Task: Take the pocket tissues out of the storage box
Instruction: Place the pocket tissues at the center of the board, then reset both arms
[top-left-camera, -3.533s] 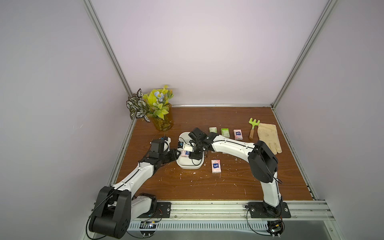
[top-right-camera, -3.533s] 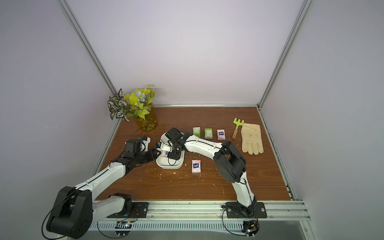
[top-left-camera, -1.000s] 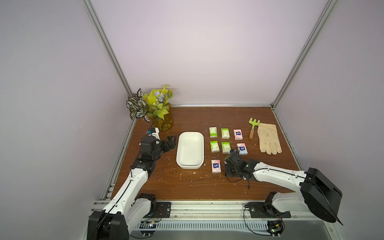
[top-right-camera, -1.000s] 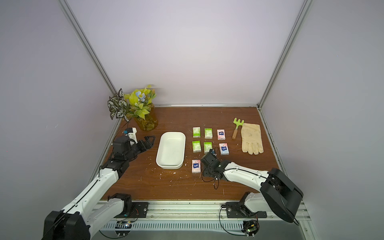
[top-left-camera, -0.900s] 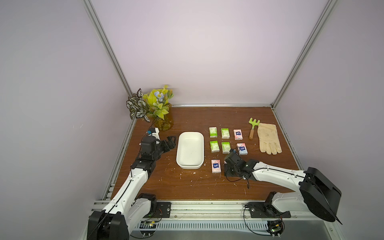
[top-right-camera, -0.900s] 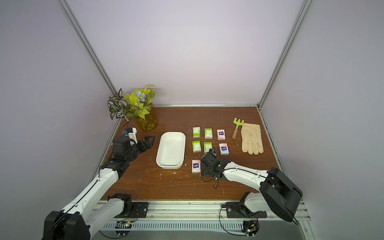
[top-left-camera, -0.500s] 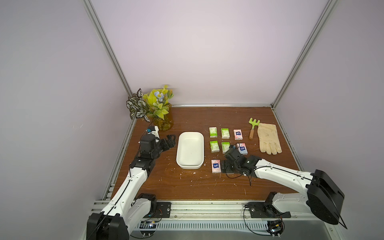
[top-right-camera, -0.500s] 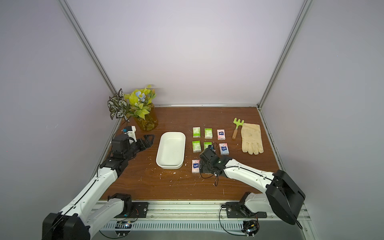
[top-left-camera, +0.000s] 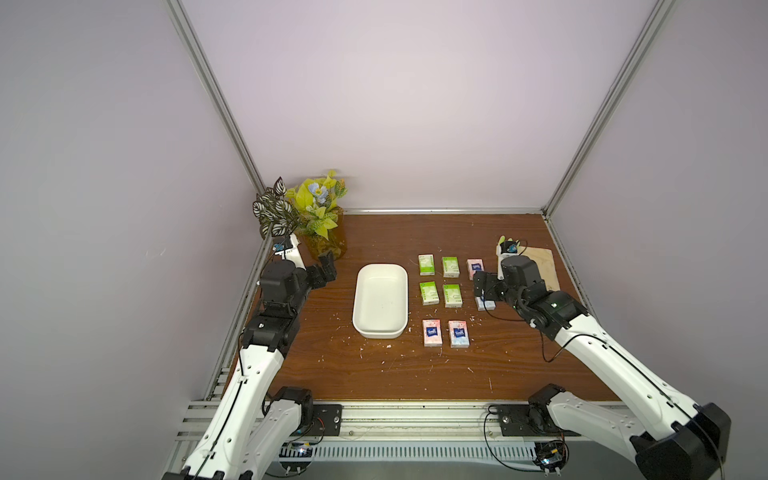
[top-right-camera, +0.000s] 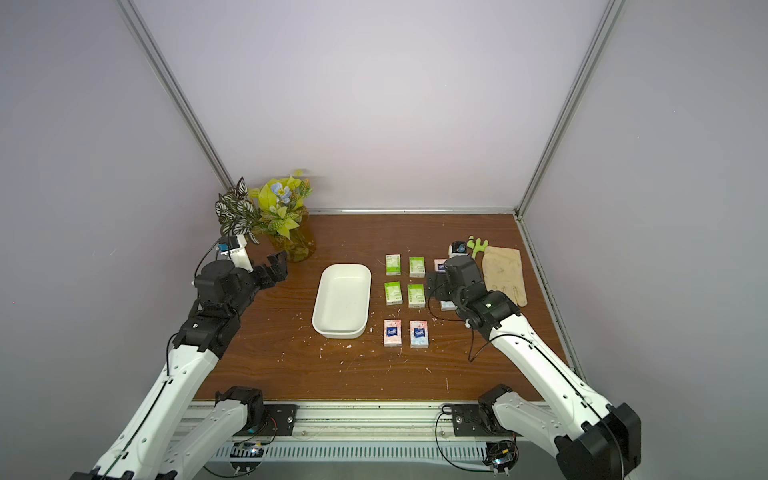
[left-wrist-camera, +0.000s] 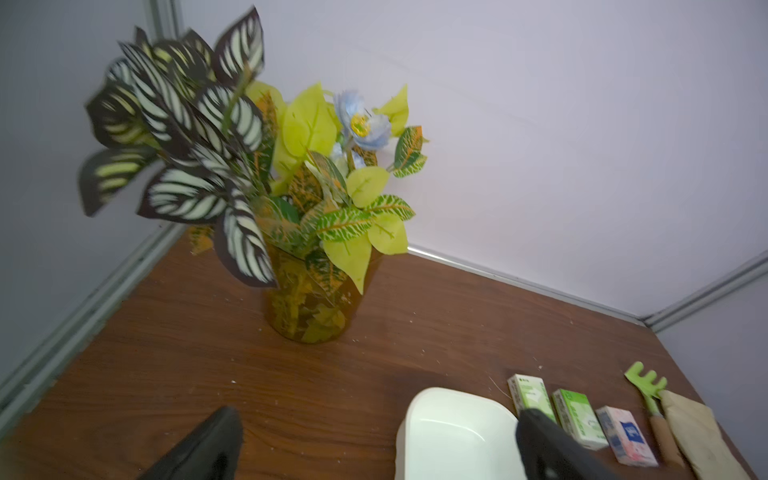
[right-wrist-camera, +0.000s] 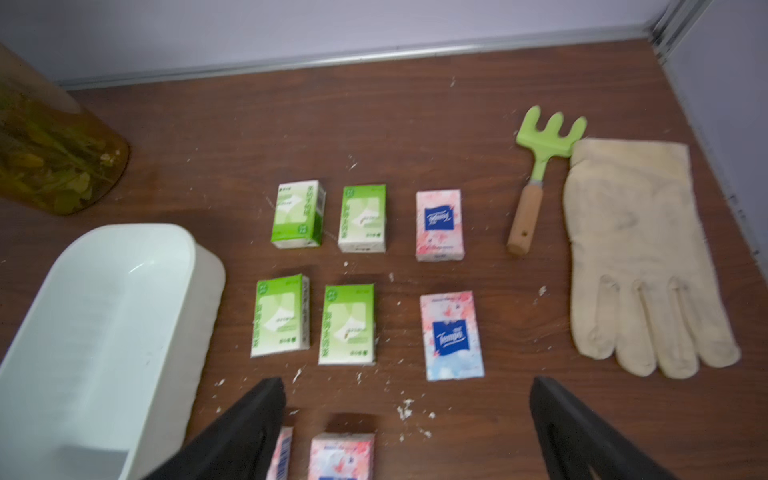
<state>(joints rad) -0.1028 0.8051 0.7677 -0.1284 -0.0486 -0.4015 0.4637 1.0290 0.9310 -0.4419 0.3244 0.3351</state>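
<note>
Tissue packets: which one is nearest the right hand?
The pink-and-blue packet ending the middle row; the right hand hovers over it, half hiding it in both top views.

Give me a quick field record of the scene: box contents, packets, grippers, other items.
storage box: white, nothing visible inside
pocket tissues: eight on the table beside the box, four green, four pink or blue
left gripper: open, holding nothing, near the vase
right gripper: open, holding nothing, above the packets
other items: green hand rake, cream glove
task state: looks done
</note>
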